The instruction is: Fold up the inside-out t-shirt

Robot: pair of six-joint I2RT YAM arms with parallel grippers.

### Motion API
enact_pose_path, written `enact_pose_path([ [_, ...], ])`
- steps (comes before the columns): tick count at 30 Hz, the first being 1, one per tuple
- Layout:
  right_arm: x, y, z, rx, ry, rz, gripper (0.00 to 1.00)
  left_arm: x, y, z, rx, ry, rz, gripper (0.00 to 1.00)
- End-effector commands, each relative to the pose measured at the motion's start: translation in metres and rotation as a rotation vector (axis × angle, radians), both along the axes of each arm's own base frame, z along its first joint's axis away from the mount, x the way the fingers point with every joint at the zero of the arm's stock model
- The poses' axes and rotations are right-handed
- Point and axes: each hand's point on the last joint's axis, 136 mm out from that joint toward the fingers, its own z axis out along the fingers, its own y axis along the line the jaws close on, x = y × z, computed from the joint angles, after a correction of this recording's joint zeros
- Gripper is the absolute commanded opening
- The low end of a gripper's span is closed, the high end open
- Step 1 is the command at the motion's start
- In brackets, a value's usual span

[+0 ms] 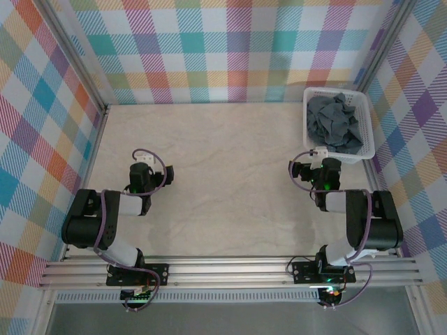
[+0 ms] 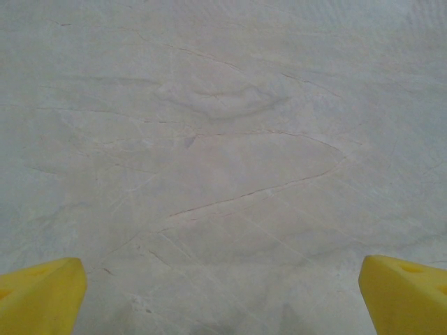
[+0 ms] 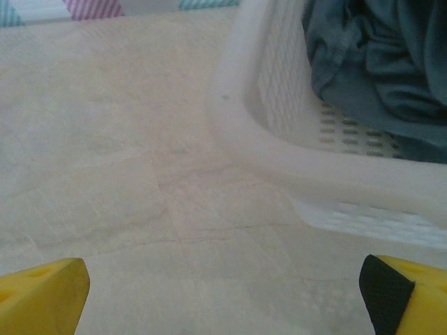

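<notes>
- I have two arms and two grippers, one on each arm, and each gripper has two yellow fingers.
- My left gripper [image 2: 223,300] has its jaws spread wide, one yellow finger [image 2: 42,296] at either lower corner of the left wrist view, and nothing is held between them.
- Between and ahead of the left jaws lies bare cream table cover [image 2: 223,139], wrinkled in a few shallow creases.
- My right gripper [image 3: 223,296] is spread just as wide and grips nothing. Its right-hand finger shows one black pad [image 3: 384,293] on the inner face.
- There is one inside-out t-shirt [image 1: 335,124], dark slate blue-grey, lying crumpled in a heap rather than spread out.
- It sits inside the one white mesh basket [image 1: 308,132]. I count no other garment and no other basket.
- From my right jaws the basket is just ahead and off to the right. Its rounded near corner [image 3: 279,150] comes close to the line between the fingers, but neither finger touches it.
- In the right wrist view the t-shirt shows over the basket's rim, ahead of and to the right of the jaws, behind the mesh wall.
- From my left jaws the basket and t-shirt are well apart, ahead and far over to the right, past my right arm.
- In the top view the two grippers are well apart from each other, with open table cover between them.
- Plaid walls [image 1: 209,49] in pastel checks stand on three sides: beyond both sets of jaws, outside the left ones, and outside the right ones.
</notes>
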Motion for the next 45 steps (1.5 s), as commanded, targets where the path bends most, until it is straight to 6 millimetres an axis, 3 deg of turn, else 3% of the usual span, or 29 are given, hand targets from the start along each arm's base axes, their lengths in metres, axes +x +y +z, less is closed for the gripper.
enact_pose_path([
  [1,0.008,-0.028,0.067,0.072,0.024,-0.213,1.0,-0.001,0.001,0.053,0.021,-0.1,0.02,1.0],
  [5,0.023,-0.053,0.128,0.157,0.103,-0.425,1.0,-0.017,-0.018,0.108,-0.064,-0.122,0.009,1.0],
  [8,0.058,-0.069,0.141,0.25,0.152,-0.483,1.0,-0.022,-0.046,0.143,-0.125,-0.122,-0.068,1.0],
  [11,0.1,-0.087,0.137,0.301,0.205,-0.524,1.0,-0.028,-0.075,0.168,-0.173,-0.12,-0.166,1.0],
  [14,0.139,-0.101,0.124,0.316,0.252,-0.528,1.0,-0.035,-0.091,0.182,-0.182,-0.101,-0.231,1.0],
  [17,0.169,-0.103,0.099,0.311,0.301,-0.496,1.0,-0.041,-0.096,0.184,-0.19,-0.088,-0.251,1.0],
  [24,0.189,-0.109,0.012,0.273,0.509,-0.508,0.98,-0.042,-0.101,0.165,-0.201,-0.005,-0.257,1.0],
  [25,0.189,-0.108,0.004,0.273,0.529,-0.5,0.9,-0.042,-0.1,0.163,-0.205,-0.002,-0.253,1.0],
  [26,0.191,-0.103,0.002,0.276,0.541,-0.47,0.73,-0.041,-0.1,0.163,-0.205,-0.001,-0.248,1.0],
  [27,0.194,-0.1,0.005,0.28,0.54,-0.44,0.52,-0.041,-0.1,0.163,-0.204,0.0,-0.247,1.0],
  [28,0.196,-0.095,0.014,0.286,0.535,-0.408,0.23,-0.04,-0.099,0.163,-0.203,-0.002,-0.245,1.0],
  [29,0.198,-0.091,0.031,0.297,0.514,-0.381,0.0,-0.039,-0.1,0.164,-0.202,-0.002,-0.246,1.0],
  [30,0.199,-0.088,0.05,0.304,0.485,-0.357,0.0,-0.039,-0.1,0.165,-0.201,-0.003,-0.247,1.0],
  [33,0.198,-0.063,0.138,0.325,0.313,-0.249,0.0,-0.035,-0.102,0.171,-0.216,-0.009,-0.246,1.0],
  [37,0.173,-0.03,0.286,0.298,0.03,-0.146,0.0,-0.031,-0.107,0.189,-0.245,-0.034,-0.257,1.0],
  [41,0.123,0.01,0.434,0.317,-0.266,0.008,0.0,-0.031,-0.112,0.211,-0.26,-0.058,-0.28,1.0],
  [43,0.093,0.034,0.487,0.355,-0.382,0.121,0.0,-0.032,-0.113,0.224,-0.266,-0.078,-0.292,1.0],
  [45,0.065,0.053,0.522,0.417,-0.453,0.218,0.0,-0.034,-0.113,0.234,-0.271,-0.089,-0.293,1.0],
])
